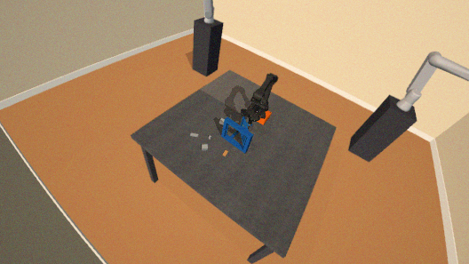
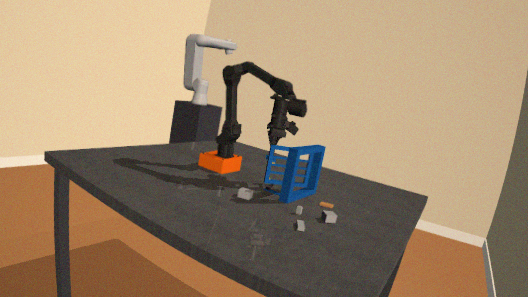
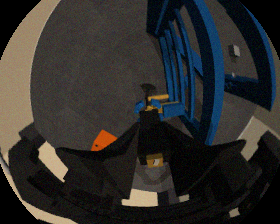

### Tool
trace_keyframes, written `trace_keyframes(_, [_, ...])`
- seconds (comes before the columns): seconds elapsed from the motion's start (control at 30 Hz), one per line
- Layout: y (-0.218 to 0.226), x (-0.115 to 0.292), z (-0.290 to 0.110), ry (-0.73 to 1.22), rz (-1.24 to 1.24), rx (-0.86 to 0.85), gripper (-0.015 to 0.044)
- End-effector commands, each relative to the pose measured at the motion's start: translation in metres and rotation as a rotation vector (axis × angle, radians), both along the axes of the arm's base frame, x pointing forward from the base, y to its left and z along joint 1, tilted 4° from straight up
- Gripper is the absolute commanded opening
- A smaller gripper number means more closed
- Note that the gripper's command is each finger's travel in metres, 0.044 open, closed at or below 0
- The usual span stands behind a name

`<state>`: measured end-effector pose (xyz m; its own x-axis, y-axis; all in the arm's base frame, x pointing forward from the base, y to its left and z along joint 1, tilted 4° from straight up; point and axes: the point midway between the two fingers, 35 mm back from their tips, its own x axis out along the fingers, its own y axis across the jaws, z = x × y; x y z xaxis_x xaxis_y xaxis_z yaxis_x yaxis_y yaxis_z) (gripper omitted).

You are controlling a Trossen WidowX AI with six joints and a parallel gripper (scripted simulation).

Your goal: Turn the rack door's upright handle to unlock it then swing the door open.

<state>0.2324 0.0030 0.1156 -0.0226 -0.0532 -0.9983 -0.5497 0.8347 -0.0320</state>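
Note:
The blue rack frame [image 1: 248, 143] [image 2: 288, 174] stands upright on the table. Its slatted blue door [image 2: 269, 164] [image 3: 180, 75] is swung partly open, out of the frame towards the arm; the exact angle is hard to tell. The handle [image 3: 155, 104], with blue and yellow parts, is at the door's free edge. My gripper [image 3: 149, 125] points down and is shut on the handle; the fingers hide part of it. In the exterior view the fingertips are low beside the door's edge and partly hidden. How far the handle is turned is hard to see.
The arm's orange base [image 1: 265, 117] [image 2: 220, 163] [image 3: 103, 140] stands behind the gripper. A grey block [image 2: 245, 193] lies near the frame. Several more small grey blocks, one at the front right [image 1: 204, 147] [image 2: 329, 217], and an orange piece [image 1: 226, 153] [image 2: 326, 205] lie beyond the frame.

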Motion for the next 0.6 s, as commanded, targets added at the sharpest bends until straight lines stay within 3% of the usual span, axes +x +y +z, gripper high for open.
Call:
trace_keyframes(0.0, [0.008, -0.003, 0.000, -0.012, -0.073, 0.001, 0.0009])
trace_keyframes(0.57, [0.040, -0.012, -0.002, -0.021, -0.283, -0.001, 0.0009])
